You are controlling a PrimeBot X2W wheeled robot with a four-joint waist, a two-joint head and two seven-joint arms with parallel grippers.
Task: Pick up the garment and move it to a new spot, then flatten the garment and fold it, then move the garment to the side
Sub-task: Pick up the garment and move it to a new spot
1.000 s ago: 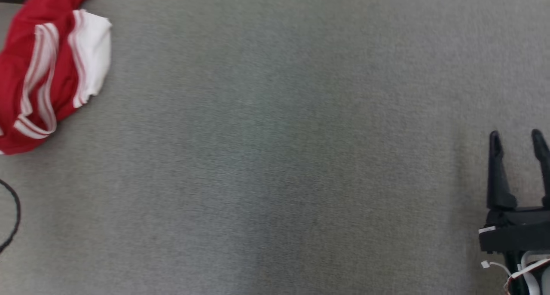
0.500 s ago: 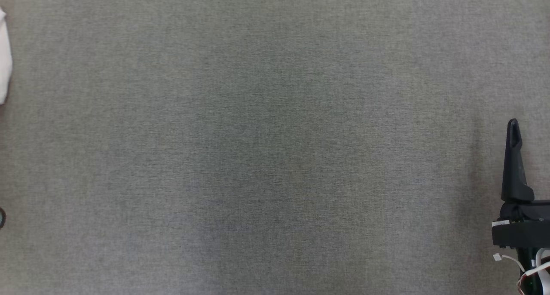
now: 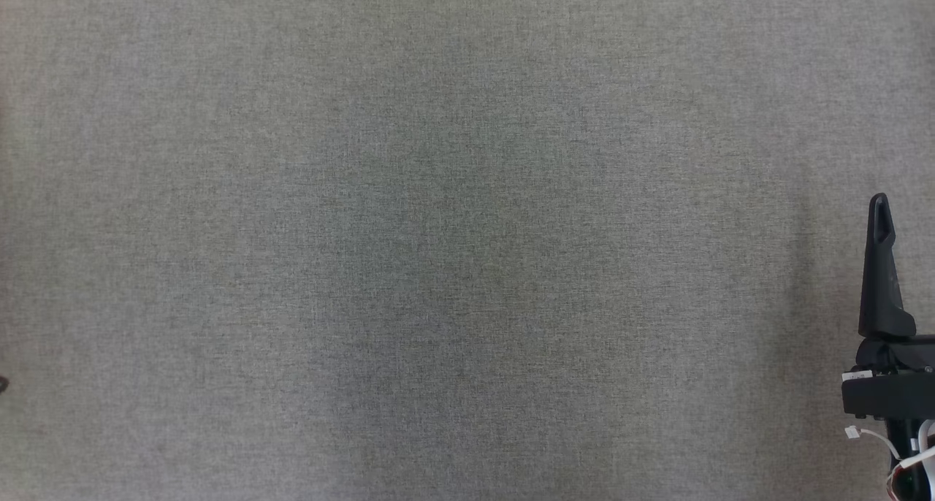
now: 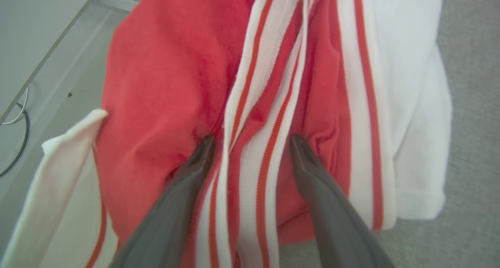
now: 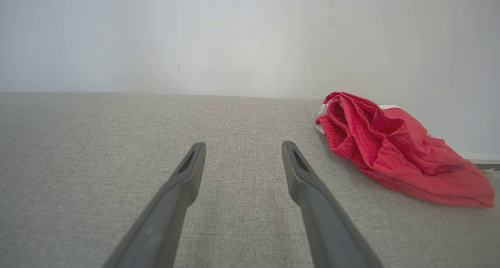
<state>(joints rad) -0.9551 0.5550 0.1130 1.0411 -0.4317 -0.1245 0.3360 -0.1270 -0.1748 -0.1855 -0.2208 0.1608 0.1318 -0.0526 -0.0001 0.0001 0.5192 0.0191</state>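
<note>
Barely started here: the garment isn't lifted yet.
Left gripper has its fingers spread wide, tips down in the cloth either side of a white striped band, mid-frame, nothing pinched. Right gripper is spread too, over the grey surface, empty. The garment's a crumpled red heap with white panels, at the right of the right wrist view. Moving, flattening, folding all to come, I'd say.

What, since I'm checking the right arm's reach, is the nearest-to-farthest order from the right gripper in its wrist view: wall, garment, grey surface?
1. grey surface, directly under the right gripper.
2. garment, ahead on that view's right.
3. wall, farthest back, behind the garment.
</note>
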